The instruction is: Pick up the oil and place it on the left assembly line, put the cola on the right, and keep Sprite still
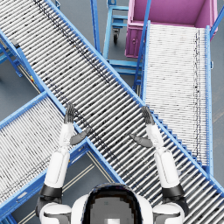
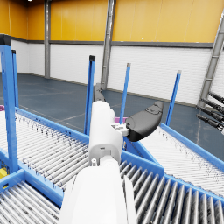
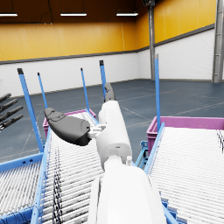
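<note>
You see both arms reaching forward over the middle conveyor, a long roller bed with blue rails that runs on a diagonal from far left to near right. The left hand is above that bed's left rail, its fingers straight, close together and pointing away from the robot, the thumb out toward the right; it holds nothing. The right hand mirrors it further right over the rollers, fingers straight and pointing far, thumb out toward the left; it too holds nothing. The two hands are well apart, palms turned toward each other. From the steep head view you cannot be sure of their height, though they seem to hang clear of the rollers rather than touch them.

The left assembly line is at the near left, beside the left arm; the right assembly line runs away at the right, ending at a magenta bin at the far side. In the left wrist view the left hand shows its dark thumb jutting sideways, blue posts standing beyond it. In the right wrist view the right hand shows the same.

You cannot tell where the oil, the cola or the Sprite are; none of the three views shows them.
</note>
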`<state>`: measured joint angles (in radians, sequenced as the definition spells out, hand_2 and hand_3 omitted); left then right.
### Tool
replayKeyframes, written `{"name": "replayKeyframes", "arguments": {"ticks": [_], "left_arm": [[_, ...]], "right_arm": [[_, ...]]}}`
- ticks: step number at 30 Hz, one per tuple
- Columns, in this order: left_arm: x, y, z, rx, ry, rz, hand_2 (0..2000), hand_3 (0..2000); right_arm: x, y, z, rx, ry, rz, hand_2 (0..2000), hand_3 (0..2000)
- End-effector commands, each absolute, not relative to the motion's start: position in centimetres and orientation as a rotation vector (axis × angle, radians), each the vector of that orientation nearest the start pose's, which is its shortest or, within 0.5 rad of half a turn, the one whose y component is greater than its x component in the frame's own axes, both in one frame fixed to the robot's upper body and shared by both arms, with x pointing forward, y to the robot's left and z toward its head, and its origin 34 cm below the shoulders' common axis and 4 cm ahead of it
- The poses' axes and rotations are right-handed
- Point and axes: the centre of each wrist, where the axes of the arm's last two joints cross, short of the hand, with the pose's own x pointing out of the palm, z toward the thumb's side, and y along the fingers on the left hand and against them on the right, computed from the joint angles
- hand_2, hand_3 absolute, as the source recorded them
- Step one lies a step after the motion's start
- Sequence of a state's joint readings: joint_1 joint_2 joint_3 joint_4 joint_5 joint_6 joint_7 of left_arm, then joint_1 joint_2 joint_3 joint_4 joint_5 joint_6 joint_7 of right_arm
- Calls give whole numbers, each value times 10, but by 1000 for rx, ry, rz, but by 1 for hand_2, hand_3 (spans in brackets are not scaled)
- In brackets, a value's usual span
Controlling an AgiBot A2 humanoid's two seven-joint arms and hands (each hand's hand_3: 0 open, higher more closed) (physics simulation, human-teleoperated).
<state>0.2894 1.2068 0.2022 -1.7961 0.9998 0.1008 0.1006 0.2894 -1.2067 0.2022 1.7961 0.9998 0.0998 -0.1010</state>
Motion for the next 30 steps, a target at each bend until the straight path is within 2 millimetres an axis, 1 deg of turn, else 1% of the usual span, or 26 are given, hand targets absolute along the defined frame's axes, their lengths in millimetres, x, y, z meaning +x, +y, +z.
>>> {"name": "replayKeyframes", "arguments": {"ticks": [1,20,21,22,25,27,29,30], "left_arm": [[255,201,229,74,-388,-1777,0,0],[255,201,229,74,-388,-1777,0,0],[258,196,227,64,-385,-1790,0,0],[257,194,228,93,-417,-1819,0,0],[259,201,247,180,-536,-1807,0,0],[259,206,260,226,-602,-1785,0,0],[258,208,270,259,-649,-1774,0,0],[258,210,275,314,-640,-1752,0,0]], "right_arm": [[255,-201,229,-134,-376,1971,0,0],[255,-201,229,-134,-376,1971,0,0],[259,-196,225,-116,-366,1983,0,0],[260,-196,228,-131,-411,1945,0,0],[257,-197,248,-202,-542,1875,0,0],[257,-197,259,-229,-599,1849,0,0],[255,-201,269,-260,-648,1817,0,0],[254,-203,273,-272,-668,1803,0,0]]}}
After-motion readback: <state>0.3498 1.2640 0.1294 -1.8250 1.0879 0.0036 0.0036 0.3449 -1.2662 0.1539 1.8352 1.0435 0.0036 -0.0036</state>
